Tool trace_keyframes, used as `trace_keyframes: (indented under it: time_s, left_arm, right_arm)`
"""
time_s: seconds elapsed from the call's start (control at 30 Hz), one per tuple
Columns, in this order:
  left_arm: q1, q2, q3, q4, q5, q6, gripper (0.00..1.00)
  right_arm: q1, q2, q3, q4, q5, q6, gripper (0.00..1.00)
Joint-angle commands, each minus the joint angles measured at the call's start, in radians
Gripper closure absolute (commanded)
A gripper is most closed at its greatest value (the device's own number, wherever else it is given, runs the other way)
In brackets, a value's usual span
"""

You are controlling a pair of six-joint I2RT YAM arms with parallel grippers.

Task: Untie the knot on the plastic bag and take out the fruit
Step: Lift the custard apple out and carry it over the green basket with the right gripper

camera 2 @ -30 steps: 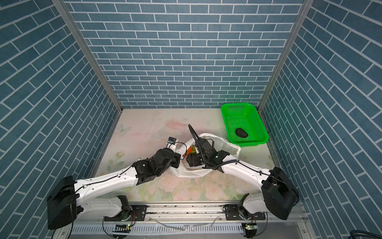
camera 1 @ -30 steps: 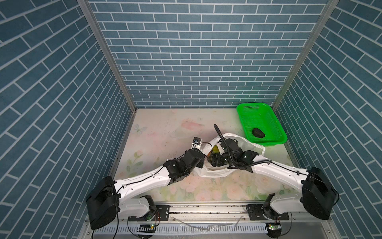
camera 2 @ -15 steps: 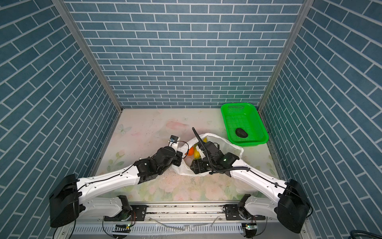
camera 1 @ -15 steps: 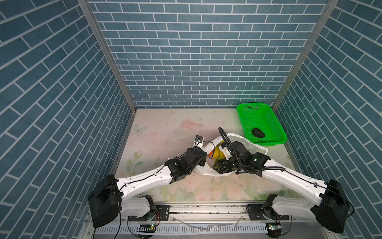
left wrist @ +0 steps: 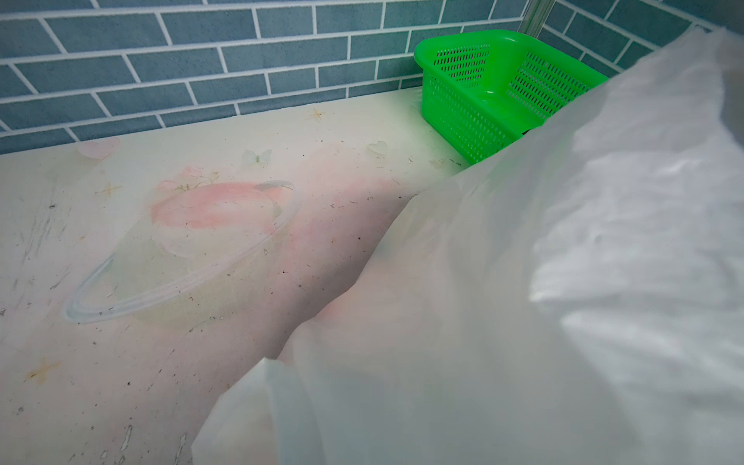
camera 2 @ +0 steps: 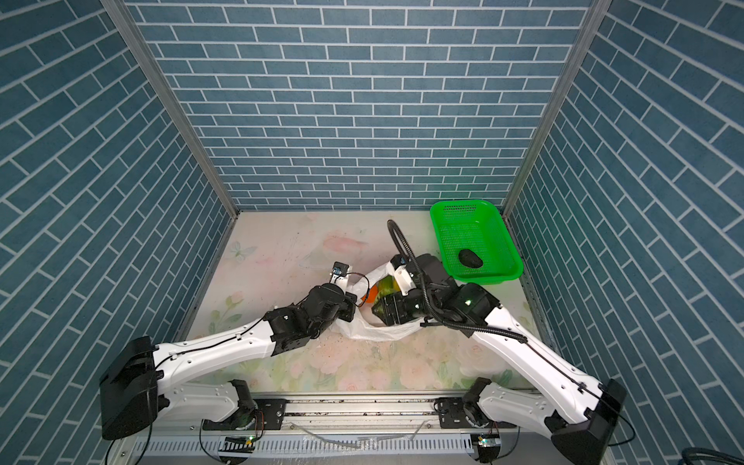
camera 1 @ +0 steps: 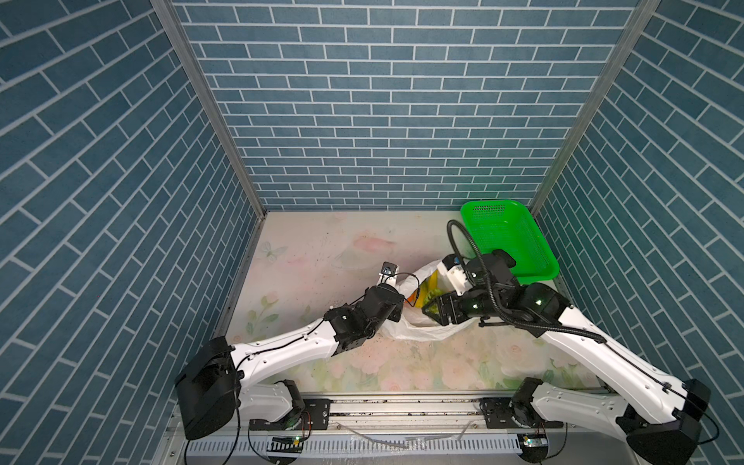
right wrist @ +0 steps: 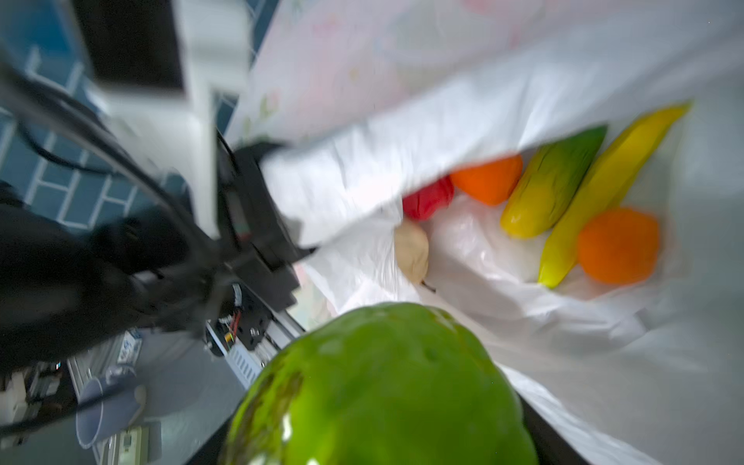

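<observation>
Two arms meet at the plastic bag [camera 1: 418, 332], which lies on the bench [camera 1: 322, 257], a bit right of the middle. In both top views the left fingers [camera 1: 404, 298] are pinched tight on the bag's left edge and hold its mouth open. The right fingers [camera 1: 432, 310] are at the mouth from the right side, wrapped around a green apple [camera 1: 429, 307]. Orange and yellow fruit show inside the bag. A green basket [camera 1: 511, 237] stands in the far right corner, close to the bag. In a top view a dark avocado [camera 2: 470, 258] lies in that basket.

From the left wrist, the bag's thin white plastic fills most of the picture. The fingers are hidden behind it. The basket stands far off by the wall.

From the right wrist, the picture is blurry. The green apple is big and very close to the camera. Past it the bag is open, and inside lie a banana [right wrist: 612, 193], a mango [right wrist: 551, 185], two oranges [right wrist: 487, 179] [right wrist: 618, 245], a small red fruit [right wrist: 428, 197] and a pale fruit [right wrist: 410, 249]. The black left fingers grip the bag's rim.
</observation>
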Motion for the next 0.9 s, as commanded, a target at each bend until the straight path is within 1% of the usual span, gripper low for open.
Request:
trace_keyframes:
  time_s: [0.0,0.17,0.33,0.4,0.5,0.6,0.77,0.87]
  left_arm:
    - [-0.008,-0.017,0.013,-0.017,0.001,0.008,1.0]
    - [-0.011,-0.029,-0.006,-0.019,0.018,0.008,1.0]
    - [-0.025,-0.04,-0.025,-0.014,0.027,0.002,1.0]
    - [-0.031,-0.045,-0.029,-0.016,0.03,-0.001,1.0]
    - [-0.034,-0.048,-0.033,-0.017,0.043,0.0,1.0]
    - [-0.038,-0.047,-0.037,-0.014,0.054,0.002,1.0]
    - [-0.043,-0.048,-0.051,-0.001,0.055,0.0,1.0]
    - [-0.046,-0.046,-0.054,0.008,0.053,-0.003,1.0]
  right_arm:
    - [-0.116,0.008,0.122,-0.1,-0.008,-0.094,0.2]
    - [-0.352,0.086,0.231,-0.073,-0.005,-0.178,0.18]
    - [-0.567,0.187,0.208,0.12,0.025,-0.169,0.18]
    - [-0.641,0.265,0.207,0.19,0.032,-0.16,0.18]
    - [-0.727,0.384,0.195,0.304,0.033,-0.138,0.18]
    - [-0.788,0.511,0.213,0.384,0.041,-0.13,0.18]
    - [-0.853,0.715,0.294,0.425,0.058,-0.125,0.18]
    - [-0.872,0.8,0.339,0.428,0.084,-0.118,0.17]
